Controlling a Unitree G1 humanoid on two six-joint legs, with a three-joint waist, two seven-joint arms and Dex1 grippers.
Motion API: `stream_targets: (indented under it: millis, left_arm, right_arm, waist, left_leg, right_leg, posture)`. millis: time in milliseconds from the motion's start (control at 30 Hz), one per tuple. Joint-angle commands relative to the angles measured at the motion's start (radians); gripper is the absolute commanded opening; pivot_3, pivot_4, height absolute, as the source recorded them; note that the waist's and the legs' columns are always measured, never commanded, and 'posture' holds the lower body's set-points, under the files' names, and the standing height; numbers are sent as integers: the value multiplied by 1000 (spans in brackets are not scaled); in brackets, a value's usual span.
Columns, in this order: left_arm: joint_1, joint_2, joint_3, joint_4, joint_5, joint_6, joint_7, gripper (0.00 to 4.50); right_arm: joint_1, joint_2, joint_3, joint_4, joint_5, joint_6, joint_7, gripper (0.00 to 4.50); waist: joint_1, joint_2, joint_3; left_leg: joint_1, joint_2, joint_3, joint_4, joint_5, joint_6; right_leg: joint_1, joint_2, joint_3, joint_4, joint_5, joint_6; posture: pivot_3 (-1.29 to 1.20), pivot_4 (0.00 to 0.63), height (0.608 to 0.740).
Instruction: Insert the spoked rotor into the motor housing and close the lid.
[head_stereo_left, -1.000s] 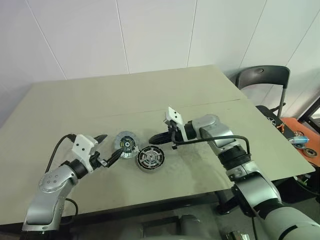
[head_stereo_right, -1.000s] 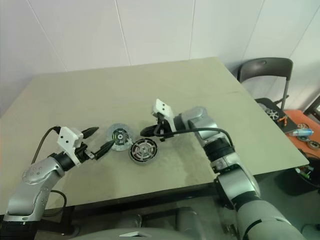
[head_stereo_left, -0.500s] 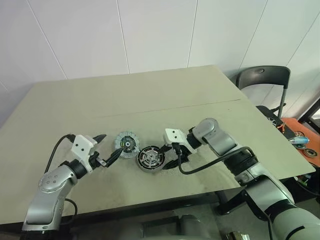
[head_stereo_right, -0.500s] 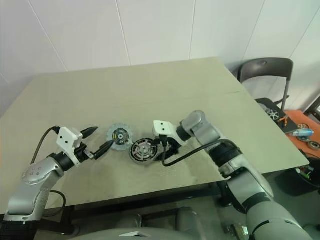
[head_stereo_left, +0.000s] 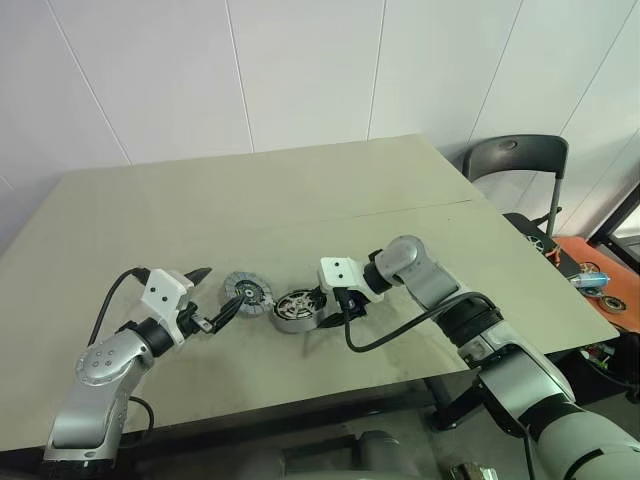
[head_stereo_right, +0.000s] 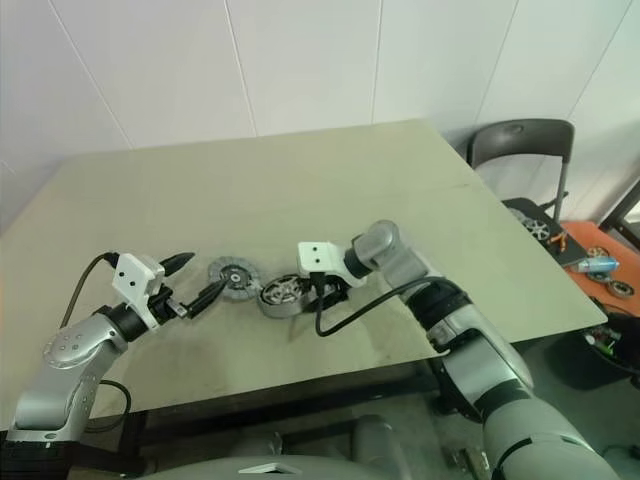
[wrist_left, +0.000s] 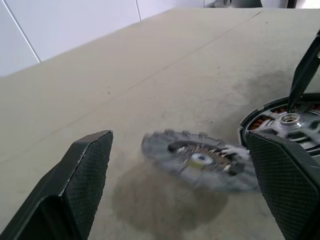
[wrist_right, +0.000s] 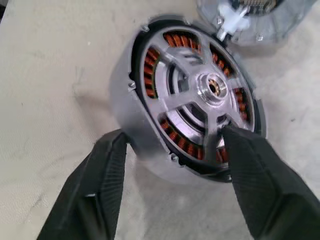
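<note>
The motor housing (wrist_right: 129, 114) is tilted up from the table with the spoked rotor (wrist_right: 191, 61) seated inside it, and copper windings show between the spokes. My right gripper (wrist_right: 172, 133) reaches it from the right. Its jaws are open, with one finger (wrist_right: 102, 185) outside the wall and the other finger (wrist_right: 255, 170) over the rotor's face. Whether they press on it I cannot tell. The lid (head_stereo_left: 247, 293) is tilted up from the table just left of the housing (head_stereo_left: 298, 309). My left gripper (head_stereo_left: 218, 290) is open and hovers at the lid's left edge, and the lid (wrist_left: 200, 160) is beyond its fingertips (wrist_left: 85, 170) without touching them.
The tan table (head_stereo_left: 300, 200) stretches wide behind the parts. A dark chair (head_stereo_left: 515, 165) stands off the far right corner. An orange surface (head_stereo_left: 600, 280) with small parts lies beyond the table's right edge. A black cable (head_stereo_left: 400, 335) loops from my right wrist over the table.
The right gripper swung down from above the housing, opened, and now straddles the housing's right side. The left arm has stayed put. The table and room shifted slightly in the picture.
</note>
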Motion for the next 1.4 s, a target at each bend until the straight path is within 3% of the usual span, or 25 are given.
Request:
stream_targets:
  millis: [33,200,300,433,700,833,1233,1400]
  left_arm:
    - [-14,12,17,-2,7,-27,-4,4500]
    - [-20,9,11,7,10,-34,-7,4500]
    - [-20,9,12,9,11,-37,-8,4500]
    - [-20,9,9,13,11,-41,-8,4500]
    - [-16,6,9,10,12,-42,-5,4500]
    - [-15,3,7,4,12,-40,-2,4500]
    - [-22,4,1,-3,11,-26,-1,4500]
    - [-32,-1,-11,-11,10,-18,1,4500]
  right_arm:
    - [5,17,7,42,-30,19,-31,2635]
    - [7,20,0,26,-13,29,-1,2635]
    - [-2,44,-15,50,-26,42,-57,2635]
    - [5,49,-12,30,-15,29,-24,2635]
    - [-34,153,-40,97,-29,-10,-160,2635]
    - [-69,224,-89,151,-16,23,-257,2635]
    - [-61,206,-105,126,12,76,-218,2635]
    - [-49,199,-130,47,78,166,-160,4242]
  waist:
    - [0,0,0]
    - [0,2,0]
    - [1,1,0]
    - [2,1,0]
    - [-4,1,0]
    - [-14,5,2]
    - [6,5,2]
    - [7,5,2]
  left_leg:
    - [-2,0,-1,0,0,0]
    - [-2,1,-6,-1,0,0]
    - [-2,1,-7,-1,0,0]
    - [0,1,-7,-4,0,0]
    - [0,4,-10,-6,0,0]
    - [-3,15,-9,-5,0,0]
    - [-2,14,-10,-8,2,3]
    - [-3,14,-10,-12,2,3]
  right_leg:
    - [-3,0,-1,-1,0,0]
    - [-3,-1,-9,-12,0,0]
    - [-3,-2,-11,-12,1,0]
    - [-4,-2,-11,-10,9,-9]
    - [-6,0,-17,-6,12,-14]
    - [-10,1,-33,-16,12,-14]
    - [-12,0,-33,-11,18,-23]
    - [-15,0,-32,-11,19,-23]
  posture:
    - [0,0,740]
    - [0,0,740]
    - [0,0,740]
    - [0,0,740]
    - [0,0,740]
    - [0,0,740]
    - [0,0,740]
    - [0,0,740]
